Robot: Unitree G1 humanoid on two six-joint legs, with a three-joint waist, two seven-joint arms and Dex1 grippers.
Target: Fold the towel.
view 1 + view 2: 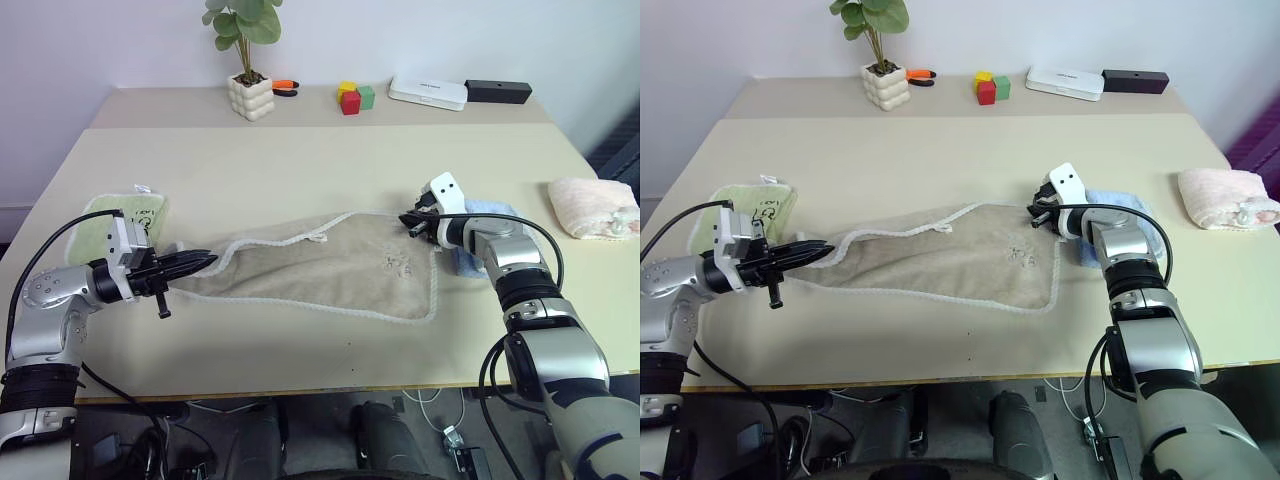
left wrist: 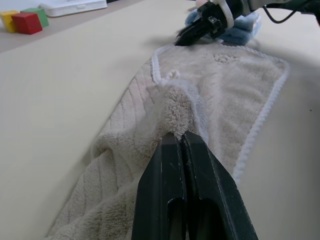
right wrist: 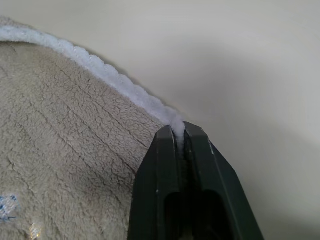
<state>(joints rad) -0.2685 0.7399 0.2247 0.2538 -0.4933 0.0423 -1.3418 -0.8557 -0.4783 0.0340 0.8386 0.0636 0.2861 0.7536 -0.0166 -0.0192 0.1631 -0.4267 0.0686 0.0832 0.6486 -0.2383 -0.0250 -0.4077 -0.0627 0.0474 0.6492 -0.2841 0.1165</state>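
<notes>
The beige towel with white corded edging lies stretched across the middle of the table, a small white loop on its far edge and an embroidered mark near its right end. My left gripper is shut on the towel's bunched left end. At the towel's far right corner my right gripper is shut on the white edging.
A light green towel lies at the left, a light blue towel under my right arm, a pink rolled towel at the far right. A potted plant, coloured blocks, a white box and a black box line the back.
</notes>
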